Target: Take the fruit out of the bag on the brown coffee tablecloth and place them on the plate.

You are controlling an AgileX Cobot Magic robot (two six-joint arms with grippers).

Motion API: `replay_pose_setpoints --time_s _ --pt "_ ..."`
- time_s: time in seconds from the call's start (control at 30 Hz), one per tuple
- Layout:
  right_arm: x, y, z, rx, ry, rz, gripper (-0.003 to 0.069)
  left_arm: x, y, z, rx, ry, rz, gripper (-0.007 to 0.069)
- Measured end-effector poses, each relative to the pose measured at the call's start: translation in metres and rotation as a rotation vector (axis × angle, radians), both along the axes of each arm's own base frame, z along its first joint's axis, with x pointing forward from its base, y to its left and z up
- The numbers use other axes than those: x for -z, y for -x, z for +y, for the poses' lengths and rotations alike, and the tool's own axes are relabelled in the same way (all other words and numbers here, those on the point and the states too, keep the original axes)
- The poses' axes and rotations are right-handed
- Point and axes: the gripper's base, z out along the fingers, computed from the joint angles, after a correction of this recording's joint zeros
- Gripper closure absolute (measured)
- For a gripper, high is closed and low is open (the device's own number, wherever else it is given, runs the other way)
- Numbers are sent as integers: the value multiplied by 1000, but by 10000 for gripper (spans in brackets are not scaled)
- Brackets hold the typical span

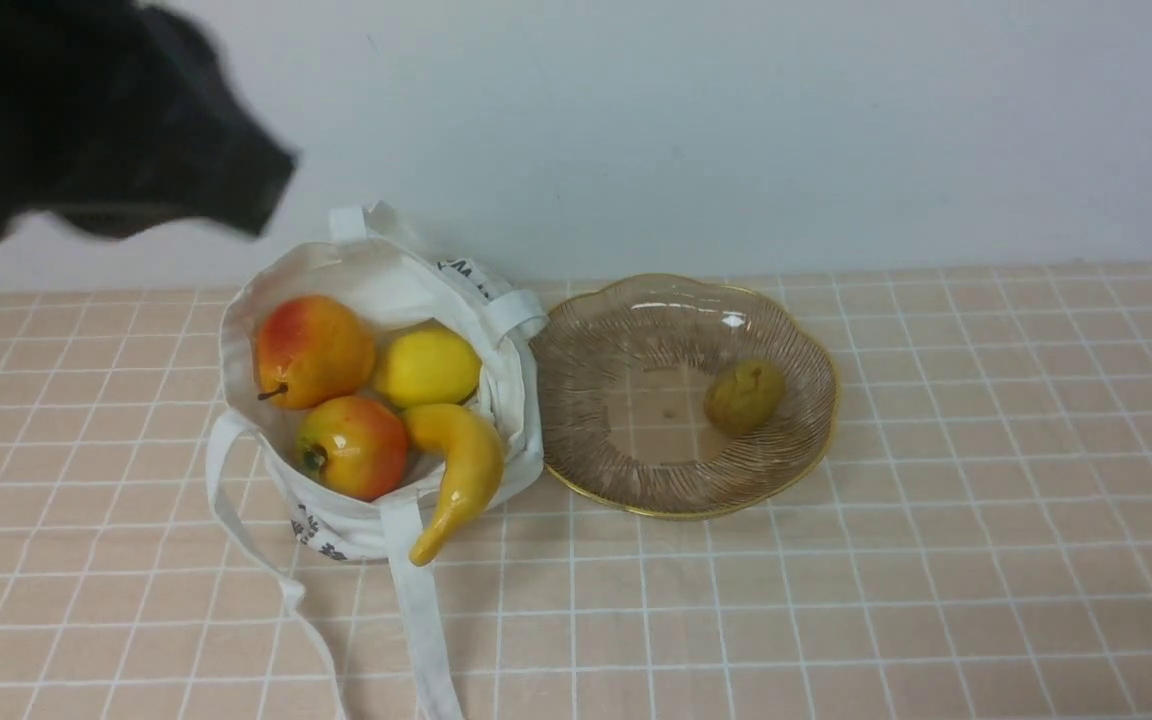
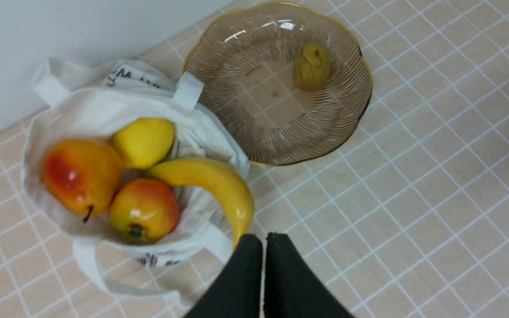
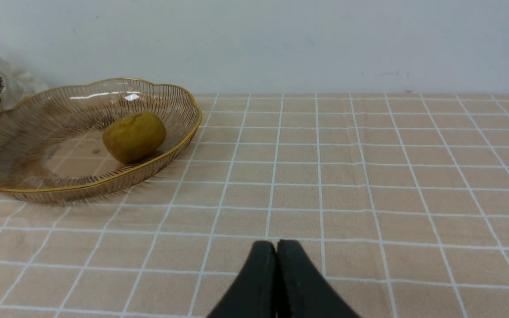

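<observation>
The white bag (image 1: 376,290) lies open on the brown coffee tablecloth (image 1: 836,600). Inside it sit a red-yellow pear, a red-yellow apple, a lemon (image 1: 426,367) and a banana (image 1: 456,475) whose tip hangs over the bag's front edge. The olive-brown fruit (image 1: 743,396) rests in the glass plate (image 1: 576,370), to the right of the bag. My left gripper (image 2: 264,240) is shut and empty, high above the cloth. In the front view only a dark blur of the left arm (image 1: 86,130) shows. My right gripper (image 3: 276,246) is shut and empty, low over the cloth right of the plate (image 3: 166,150).
The bag's long straps (image 1: 416,610) trail across the cloth toward the front. A white wall (image 1: 736,120) stands close behind the bag and plate.
</observation>
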Motion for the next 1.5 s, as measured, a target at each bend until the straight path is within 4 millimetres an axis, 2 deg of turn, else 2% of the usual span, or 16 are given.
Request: replay_pose_setpoints --time_s 0.03,0.1,0.2,0.23,0.27,0.3,0.43,0.53,0.73,1.1,1.2,1.27,1.5 --pt "0 0 0 0 0 0 673 8 7 5 -13 12 -2 632" --pt "0 0 0 0 0 0 673 26 34 23 -38 86 -59 632" --pt "0 0 0 0 0 0 673 71 67 44 -49 228 -202 632" --pt "0 0 0 0 0 0 673 73 71 47 -49 245 -224 632" --pt "0 0 0 0 0 0 673 89 78 51 -47 277 -270 632" --pt "0 0 0 0 0 0 673 118 88 57 -47 337 -335 632" --pt "0 0 0 0 0 0 673 151 101 66 -62 417 -386 632" --pt "0 0 0 0 0 0 673 160 114 77 -62 446 -485 632" --pt "0 0 0 0 0 0 673 164 132 91 -60 482 -607 632" --pt "0 0 0 0 0 0 673 164 134 92 -59 482 -619 632" --pt "0 0 0 0 0 0 673 170 131 90 -59 470 -604 632" --pt "0 0 0 0 0 0 673 179 128 88 -55 448 -585 632" --pt "0 0 0 0 0 0 673 253 112 73 -45 296 -414 632"
